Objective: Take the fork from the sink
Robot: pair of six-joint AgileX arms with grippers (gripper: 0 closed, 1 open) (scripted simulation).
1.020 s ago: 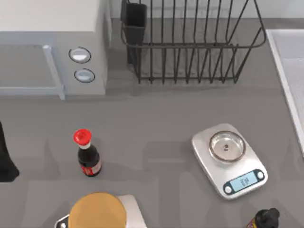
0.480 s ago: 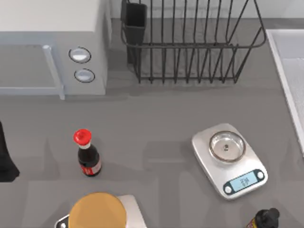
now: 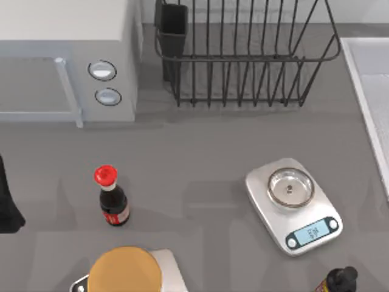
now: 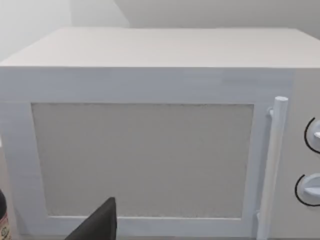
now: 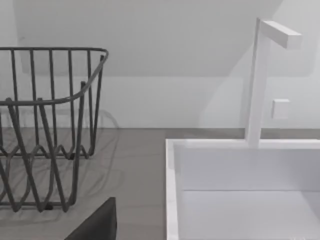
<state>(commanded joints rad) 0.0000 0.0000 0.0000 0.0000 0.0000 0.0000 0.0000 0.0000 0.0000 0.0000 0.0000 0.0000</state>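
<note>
The sink (image 3: 366, 73) is a pale basin with a raised rim at the top view's right edge. In the right wrist view its rim (image 5: 172, 200) lies close ahead, with a white faucet (image 5: 255, 80) behind it. The fork is hidden from view. My left arm (image 3: 6, 207) shows as a dark shape at the table's left edge. A dark part of my left gripper (image 4: 97, 225) faces the microwave door (image 4: 142, 160). A dark part of my right gripper (image 5: 97, 225) sits low between the dish rack (image 5: 45, 130) and the sink.
A white microwave (image 3: 61, 55) stands at the back left and a black wire dish rack (image 3: 243, 55) at the back middle. A red-capped bottle (image 3: 111, 198), a kitchen scale (image 3: 293, 205), a round bread (image 3: 124, 271) and a dark bottle (image 3: 337, 281) stand toward the front.
</note>
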